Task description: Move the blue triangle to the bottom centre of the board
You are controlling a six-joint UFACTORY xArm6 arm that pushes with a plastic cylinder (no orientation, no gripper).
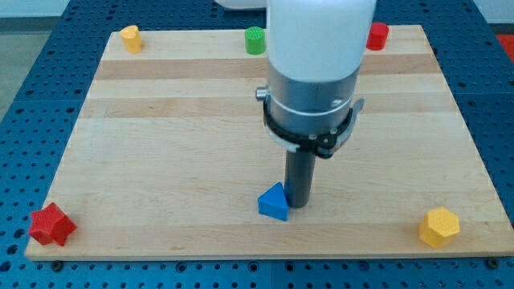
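Pointing its apex toward the view's top, blue triangle (274,202) touches my tip (298,206).

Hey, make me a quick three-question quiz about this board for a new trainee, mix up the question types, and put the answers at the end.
1. True or false: my tip is right beside the blue triangle, on the view's right of it.
2. Which block sits at the board's bottom left corner? A) the red star B) the green block C) the yellow block
3. Fill in: the yellow hexagon sits near the bottom ____ corner of the view.

Key: 1 true; 2 A; 3 right.
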